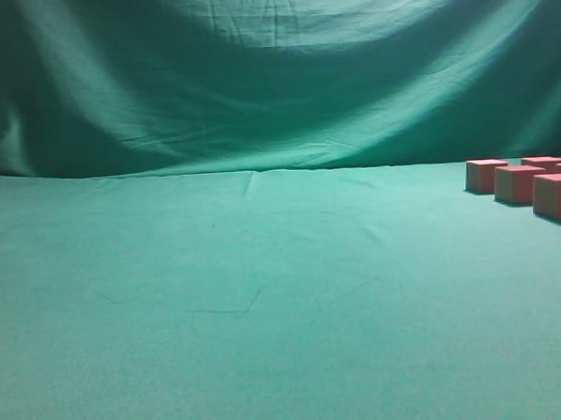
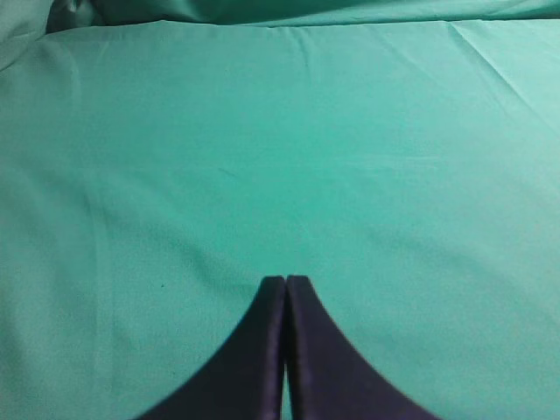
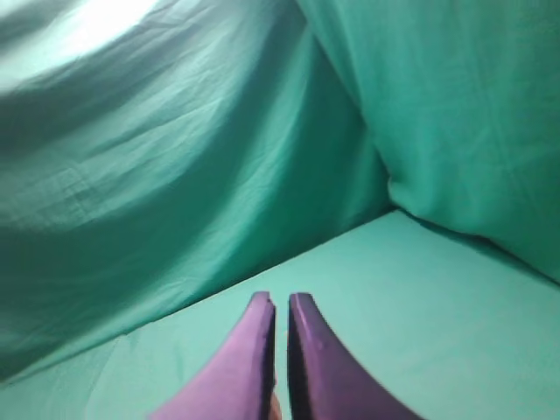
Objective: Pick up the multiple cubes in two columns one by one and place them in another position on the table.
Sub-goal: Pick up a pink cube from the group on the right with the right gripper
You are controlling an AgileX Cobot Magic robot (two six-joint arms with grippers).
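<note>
The cubes [image 1: 535, 183] are seen only in the exterior view, grouped on the table [image 1: 267, 305] at its far right edge; five can be counted there, in what look like two short rows running back toward the backdrop [image 1: 273, 69], and more may lie beyond the frame. Neither arm is shown in that view. In the left wrist view the left gripper [image 2: 286, 282] is held over bare green cloth with its jaws pressed together and nothing between them. In the right wrist view the right gripper [image 3: 280, 302] is likewise brought nearly together and empty, pointed toward a far corner where the tabletop meets the draped cloth. No cube is held, so the picking is judged not yet begun. Because the blocks are set close together, a neighbour could be knocked or dragged if the jaws are lowered off-centre, and the loose, wrinkled cloth could be snagged by a low fingertip.
</note>
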